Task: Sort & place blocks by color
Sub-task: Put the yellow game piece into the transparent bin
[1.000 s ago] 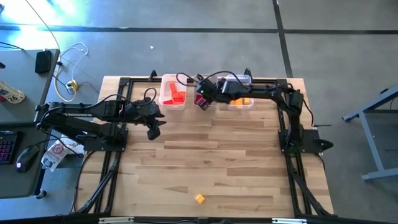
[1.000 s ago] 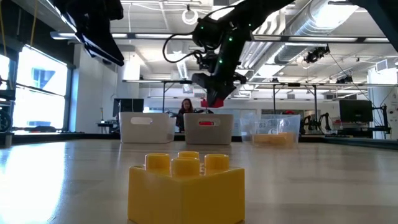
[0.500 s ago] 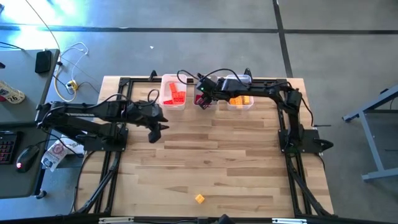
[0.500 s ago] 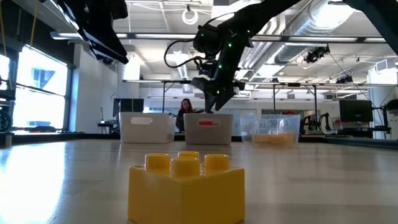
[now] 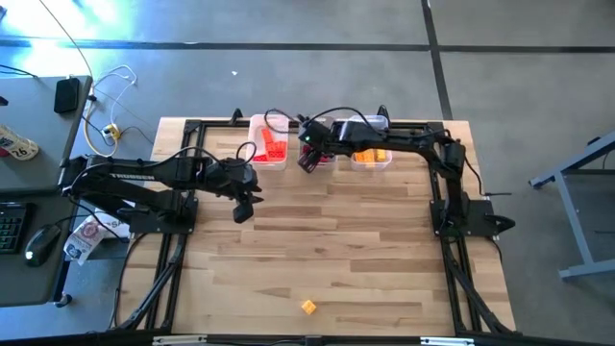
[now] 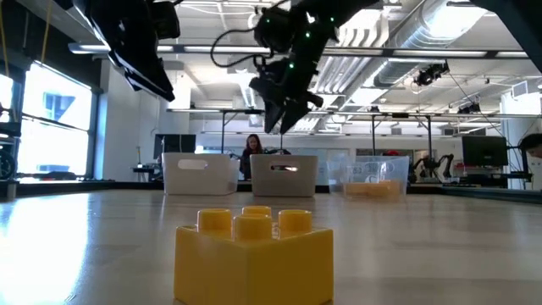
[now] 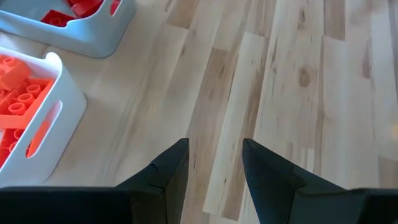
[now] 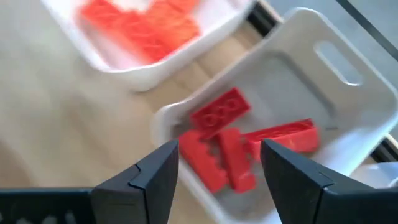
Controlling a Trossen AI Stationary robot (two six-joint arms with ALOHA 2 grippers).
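My right gripper (image 5: pixel 306 161) hangs open above the middle white bin (image 8: pixel 367 118) at the table's far edge. Several red blocks (image 8: pixel 221 112) lie in that bin, below and between the open fingers. The bin to its left (image 5: pixel 269 144) holds orange-red blocks (image 8: pixel 143 28), and the bin to its right (image 5: pixel 370 157) holds orange-yellow ones. One orange-yellow block (image 5: pixel 307 307) rests flat on the table near the near edge, studs up (image 6: pixel 254 254). My left gripper (image 5: pixel 242 210) hovers open over bare wood, left of centre and nearer than the bins.
The three bins stand in a row along the far edge. Dark frame rails run along the table's left and right sides, where the arm bases sit. A wide stretch of wood lies between the bins and the lone block. A person shows far off in the room.
My right gripper held a red block over the middle bin, let it go, and rose higher above the bin, drifting slightly toward the table's left. The red block is gone from its fingertips. My left gripper crept a little toward the near edge.
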